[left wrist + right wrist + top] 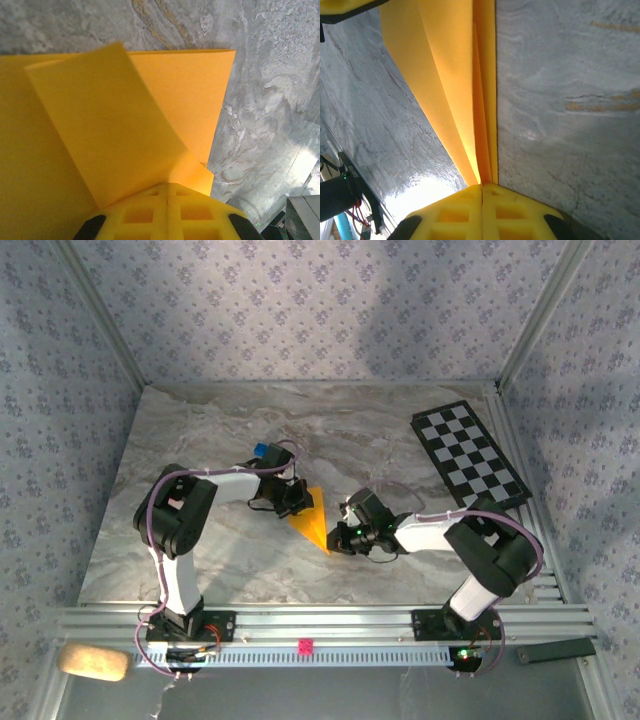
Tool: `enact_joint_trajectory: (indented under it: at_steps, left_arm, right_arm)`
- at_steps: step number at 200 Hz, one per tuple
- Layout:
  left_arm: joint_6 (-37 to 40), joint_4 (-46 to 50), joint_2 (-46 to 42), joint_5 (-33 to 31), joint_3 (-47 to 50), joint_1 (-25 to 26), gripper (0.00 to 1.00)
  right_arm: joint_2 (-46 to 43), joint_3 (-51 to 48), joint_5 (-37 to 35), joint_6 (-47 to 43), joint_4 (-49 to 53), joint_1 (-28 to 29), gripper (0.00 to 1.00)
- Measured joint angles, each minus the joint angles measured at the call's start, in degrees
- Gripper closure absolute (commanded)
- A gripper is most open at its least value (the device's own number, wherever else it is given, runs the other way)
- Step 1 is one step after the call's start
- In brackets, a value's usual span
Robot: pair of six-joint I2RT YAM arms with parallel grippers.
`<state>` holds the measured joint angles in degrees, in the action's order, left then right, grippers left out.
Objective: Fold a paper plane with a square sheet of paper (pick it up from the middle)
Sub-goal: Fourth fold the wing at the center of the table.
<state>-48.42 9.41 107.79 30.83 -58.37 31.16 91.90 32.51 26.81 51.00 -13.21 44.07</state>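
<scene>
Found the paper plane at the middle of the surface, wide end pinched in the left gripper, pointed end pinched along its crease in the right gripper. Seemingly called for firm pinches and aligned layers while sharpening the centre crease

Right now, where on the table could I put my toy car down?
The table is bare along the back wall, between the blue cube and the checkered board, and by the front rail between the left arm and right arm. The middle is crowded: the left fingers and right fingers both pinch the orange paper there.
</scene>
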Motion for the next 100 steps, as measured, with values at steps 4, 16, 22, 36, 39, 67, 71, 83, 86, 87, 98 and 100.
enact_joint_trajectory:
  at_steps: [4,16,22,36,39,67,71,83,86,87,98,100]
  left_arm:
    - [0.0,0.0,0.0,0.0,0.0,0.0,1.0]
    - [0.0,0.0,0.0,0.0,0.0,0.0,1.0]
    - [0.0,0.0,0.0,0.0,0.0,0.0,1.0]
    - [0.0,0.0,0.0,0.0,0.0,0.0,1.0]
    - [0.0,0.0,0.0,0.0,0.0,0.0,1.0]
    - [0.0,0.0,0.0,0.0,0.0,0.0,1.0]
    - [0.0,0.0,0.0,0.0,0.0,0.0,1.0]
    - [0.0,0.0,0.0,0.1,0.0,0.0,1.0]
    - [0.0,0.0,0.0,0.1,0.0,0.0,1.0]
    - [0.0,0.0,0.0,0.1,0.0,0.0,1.0]
    - [0.0,0.0,0.0,0.1,0.0,0.0,1.0]
    - [0.0,0.0,0.0,0.1,0.0,0.0,1.0]
  right_arm:
    - [0.0,0.0,0.0,0.0,0.0,0.0,0.95]
    - [0.0,-0.1,0.0,0.0,-0.1,0.0,0.93]
    - [0.0,-0.2,0.0,0.0,-0.2,0.0,0.91]
    - [0.0,-0.4,0.0,0.0,-0.4,0.1,0.9]
    - [0.0,-0.4,0.0,0.0,-0.4,0.1,0.9]
    - [-0.4,-0.5,-0.2,-0.2,0.0,0.3,0.92]
    - [-0.5,-0.5,-0.2,-0.3,0.0,0.3,0.92]
    - [-0.5,-0.5,-0.3,-0.4,0.2,0.4,0.92]
    - [-0.5,-0.5,-0.3,-0.5,0.2,0.4,0.92]
    - [-0.5,-0.5,-0.3,-0.5,0.2,0.4,0.92]
    - [-0.6,-0.5,-0.4,-0.5,0.3,0.4,0.89]
    - [-0.6,-0.5,-0.4,-0.5,0.4,0.4,0.89]
